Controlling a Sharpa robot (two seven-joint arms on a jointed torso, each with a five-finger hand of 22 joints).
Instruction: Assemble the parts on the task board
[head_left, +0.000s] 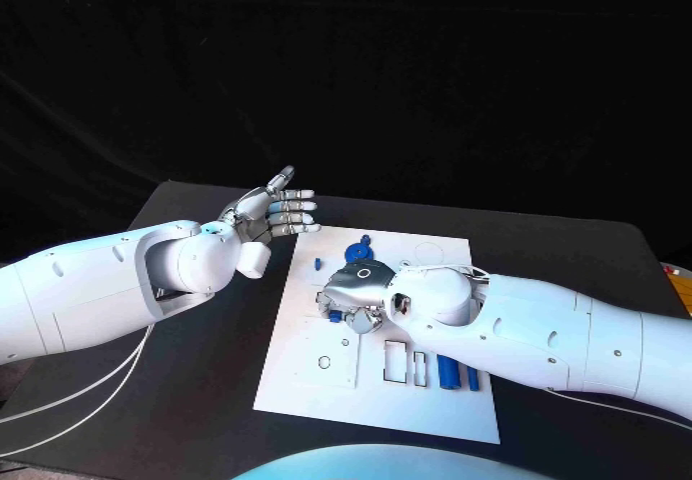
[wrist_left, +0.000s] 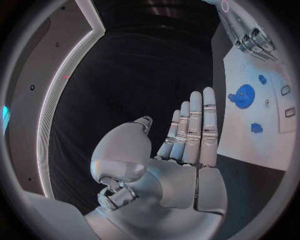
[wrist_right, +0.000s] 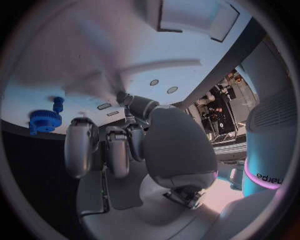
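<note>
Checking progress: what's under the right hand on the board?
Under the silver right hand, small blue parts peek out on the white task board; anything beneath the palm is covered.

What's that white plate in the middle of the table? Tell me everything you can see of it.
The task board is a flat white rectangular plate, plastic by its look, lying on the black table. Its face carries small holes and dark-outlined rectangular slots. A blue gear sits near its far end, small blue pieces lie around the middle, and blue rods rest beside the slots. The right robot hand is low over its middle, hiding part of it; contact can't be judged. The left robot hand is raised beside it, apart.
</note>
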